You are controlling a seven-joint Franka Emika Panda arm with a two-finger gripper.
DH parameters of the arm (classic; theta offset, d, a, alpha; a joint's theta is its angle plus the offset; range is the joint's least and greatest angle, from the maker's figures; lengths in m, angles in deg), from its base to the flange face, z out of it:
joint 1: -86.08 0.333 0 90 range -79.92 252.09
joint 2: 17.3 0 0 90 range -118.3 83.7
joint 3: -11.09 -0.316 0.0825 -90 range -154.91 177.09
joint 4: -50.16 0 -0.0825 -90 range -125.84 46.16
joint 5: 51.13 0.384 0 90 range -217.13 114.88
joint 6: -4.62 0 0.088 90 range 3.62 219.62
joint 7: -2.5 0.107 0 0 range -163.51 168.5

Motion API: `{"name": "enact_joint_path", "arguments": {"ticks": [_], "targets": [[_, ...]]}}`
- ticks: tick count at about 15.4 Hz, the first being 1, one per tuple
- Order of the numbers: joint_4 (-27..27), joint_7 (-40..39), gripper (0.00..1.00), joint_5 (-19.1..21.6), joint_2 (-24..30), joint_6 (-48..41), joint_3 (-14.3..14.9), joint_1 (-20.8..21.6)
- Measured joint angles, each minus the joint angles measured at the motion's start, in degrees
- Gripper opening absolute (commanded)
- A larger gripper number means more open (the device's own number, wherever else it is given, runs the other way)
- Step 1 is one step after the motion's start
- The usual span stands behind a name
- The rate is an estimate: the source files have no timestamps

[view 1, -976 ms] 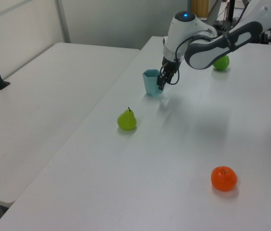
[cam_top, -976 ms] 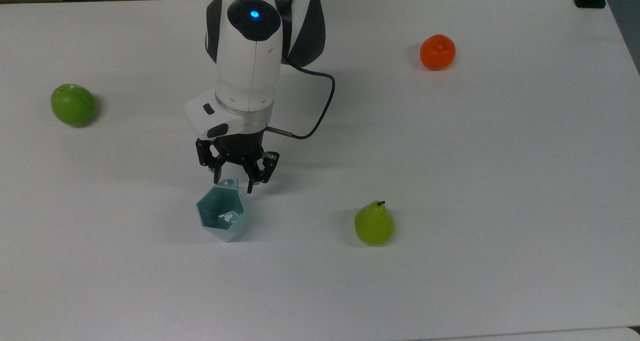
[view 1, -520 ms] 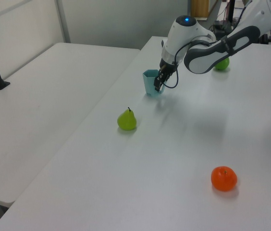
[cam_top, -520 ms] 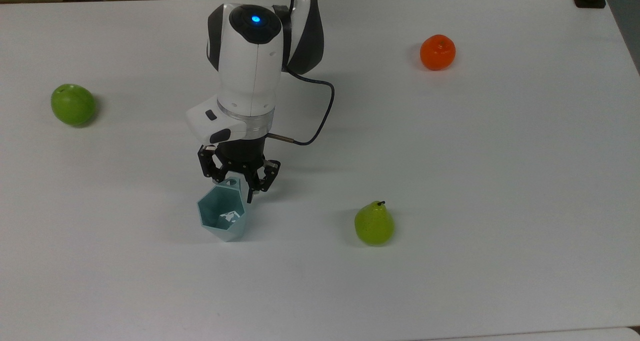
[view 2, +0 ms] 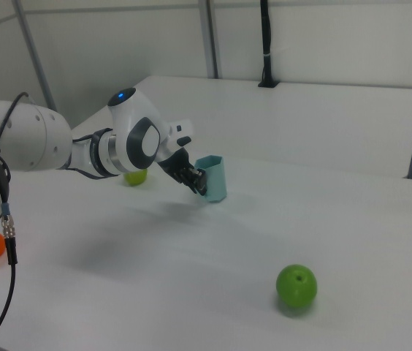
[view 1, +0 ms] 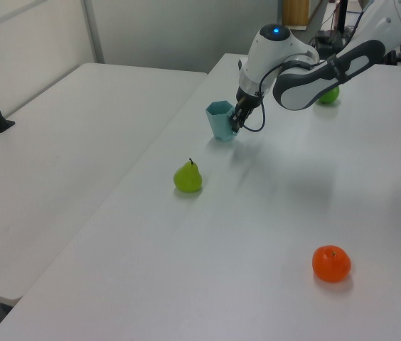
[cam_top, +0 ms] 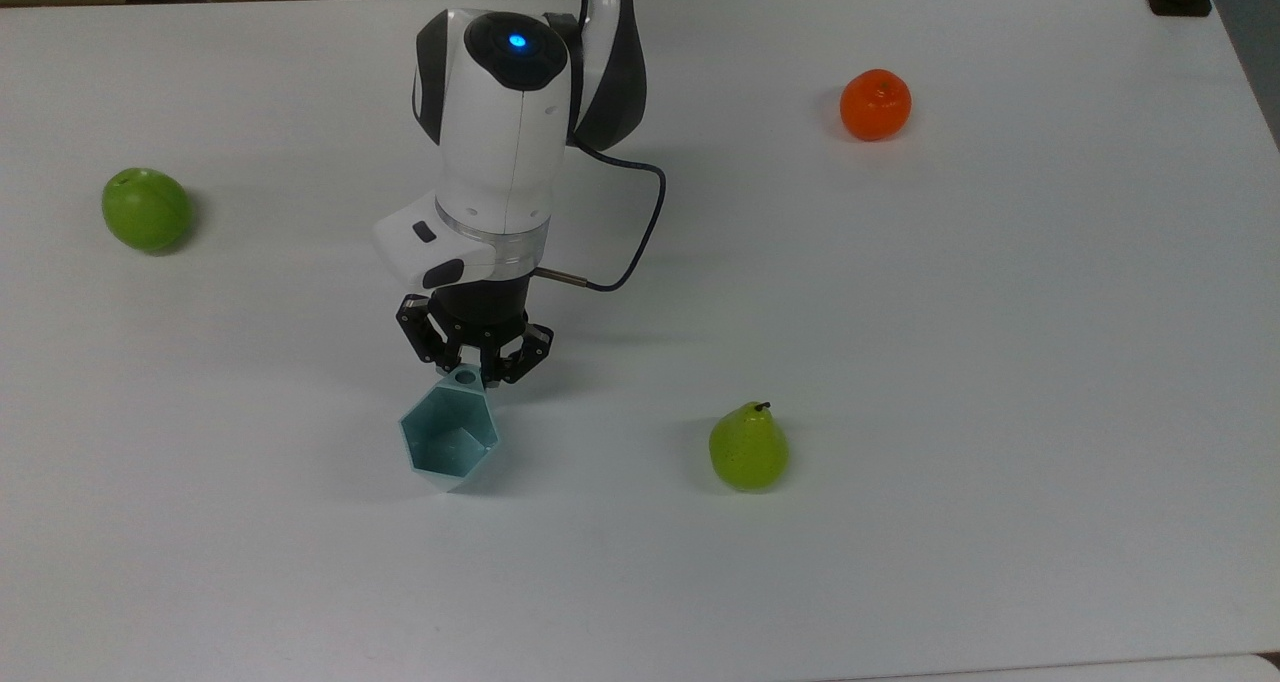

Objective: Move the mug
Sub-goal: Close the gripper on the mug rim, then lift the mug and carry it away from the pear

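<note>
The mug [cam_top: 450, 444] is a pale teal faceted cup on the white table, left of centre in the top view, its small holed tab handle pointing toward the arm. My gripper [cam_top: 467, 370] hangs from the white wrist and is shut on that handle. In the left view the mug [view 1: 220, 119] leans slightly away from the gripper [view 1: 236, 125]. In the right view the mug [view 2: 213, 178] sits just right of the gripper [view 2: 200, 183].
A green pear [cam_top: 748, 449] lies to the top view's right of the mug. An orange [cam_top: 875, 104] sits far right at the back, and a green apple [cam_top: 146, 209] lies far left. A black cable [cam_top: 640, 222] loops off the wrist. The white table [cam_top: 900, 362] is broad.
The gripper came down onto the mug's handle and its fingers closed on it. The mug turned and tilted slightly.
</note>
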Motion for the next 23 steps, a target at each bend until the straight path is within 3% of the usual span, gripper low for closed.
{"name": "enact_joint_path", "arguments": {"ticks": [9,15,19,23], "targets": [[0.8,0.0,0.00,-0.1,0.5,0.0,0.1,-0.3],[0.8,0.0,0.00,1.6,5.6,-0.4,0.1,-0.7],[0.6,-0.6,0.00,6.8,11.4,-6.3,0.0,-0.6],[0.3,-9.0,0.00,15.1,18.8,-17.7,-0.1,-0.3]]}}
